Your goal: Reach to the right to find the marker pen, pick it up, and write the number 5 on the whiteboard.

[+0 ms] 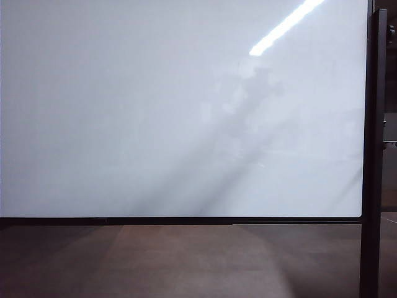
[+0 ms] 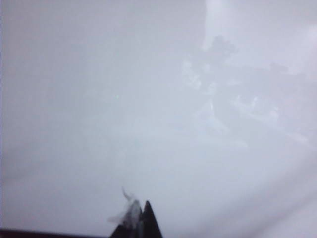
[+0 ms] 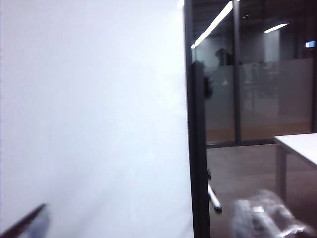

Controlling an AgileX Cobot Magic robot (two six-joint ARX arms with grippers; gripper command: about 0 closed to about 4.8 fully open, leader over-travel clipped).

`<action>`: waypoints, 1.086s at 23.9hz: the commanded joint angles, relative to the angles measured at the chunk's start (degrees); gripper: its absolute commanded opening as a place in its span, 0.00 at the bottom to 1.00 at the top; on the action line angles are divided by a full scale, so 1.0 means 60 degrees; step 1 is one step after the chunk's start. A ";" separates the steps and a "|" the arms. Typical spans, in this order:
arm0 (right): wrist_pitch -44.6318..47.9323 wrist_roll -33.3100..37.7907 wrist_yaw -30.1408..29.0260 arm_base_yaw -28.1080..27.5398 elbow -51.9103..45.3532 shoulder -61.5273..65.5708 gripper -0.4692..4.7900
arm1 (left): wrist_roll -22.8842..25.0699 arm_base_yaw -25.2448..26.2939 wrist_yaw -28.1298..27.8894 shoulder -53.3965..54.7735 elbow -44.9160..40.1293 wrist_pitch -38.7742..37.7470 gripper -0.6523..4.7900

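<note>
Glossy white whiteboard (image 1: 155,112), thin black frame (image 1: 186,220), black upright post (image 1: 374,155); brown floor (image 1: 186,261); white table (image 3: 299,144) at 3 o'clock.

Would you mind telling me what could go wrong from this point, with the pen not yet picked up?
The marker pen, apparently the slim stick beside the black post, looks small and blurred in the right wrist view. The right gripper, open near the edge of the whiteboard, might miss it or strike the post. The left gripper points at the glossy board, so a forward move might bump it.
</note>
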 commanded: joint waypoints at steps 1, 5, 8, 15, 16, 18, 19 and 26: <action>-0.0663 -0.0772 0.0058 0.0000 0.1942 0.1406 0.90 | -0.0073 -0.0011 0.0605 0.2087 0.1526 0.0557 0.11; -0.0514 -0.1413 0.0076 -0.0011 0.3920 0.3122 0.91 | -0.0069 -0.0579 0.1118 0.4812 0.3581 0.0947 0.11; -0.0408 -0.2295 0.0069 -0.0058 0.4768 0.3905 0.91 | 0.0368 -0.1614 0.1107 0.6054 0.4819 0.0933 0.11; 0.0375 -0.1825 -0.0175 -0.0976 0.5133 0.6029 0.91 | 0.2514 -0.4685 0.0860 0.8703 0.7176 0.0831 0.11; 0.0419 -0.1843 -0.0433 -0.1315 0.5133 0.6481 0.91 | 0.2510 -0.4914 0.0987 0.9034 0.7380 0.0856 0.11; 0.0918 -0.0933 -0.1231 -0.2069 0.5133 0.7759 0.91 | 0.2499 -0.5366 0.1239 0.9890 0.7825 0.0856 0.11; 0.1530 -0.0295 -0.1647 -0.2324 0.5122 0.8553 0.91 | 0.2514 -0.5533 0.1315 1.0371 0.8025 0.0860 0.11; 0.5898 -0.1067 -0.2524 -0.2634 0.5027 1.2710 0.91 | 0.2546 -0.5931 0.1668 1.2437 0.8116 0.1297 0.11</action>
